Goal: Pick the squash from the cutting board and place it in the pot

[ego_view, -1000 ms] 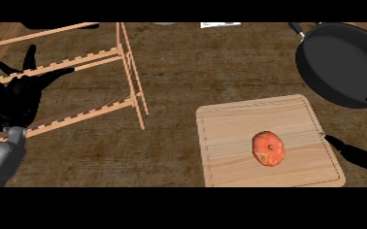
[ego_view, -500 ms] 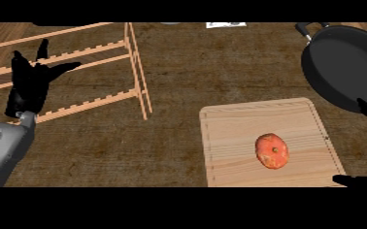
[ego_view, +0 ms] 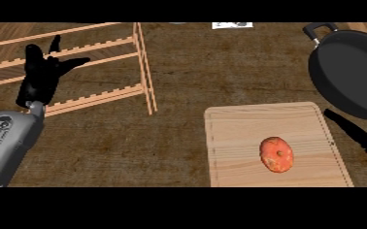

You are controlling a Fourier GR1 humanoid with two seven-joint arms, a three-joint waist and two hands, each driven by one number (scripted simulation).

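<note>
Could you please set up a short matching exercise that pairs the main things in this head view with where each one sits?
Things:
1. squash
2. pot
3. wooden rack
4. left robot hand

Places:
A. at the right edge, beyond the cutting board
B. upper left of the counter
C. open, fingers up, over the rack's left part
D. lying on the cutting board

Pairs: 1-D, 2-A, 3-B, 4-C

Orange squash [ego_view: 276, 154] flat on cutting board [ego_view: 237, 131] (black pot [ego_view: 344, 75] beside)
</note>
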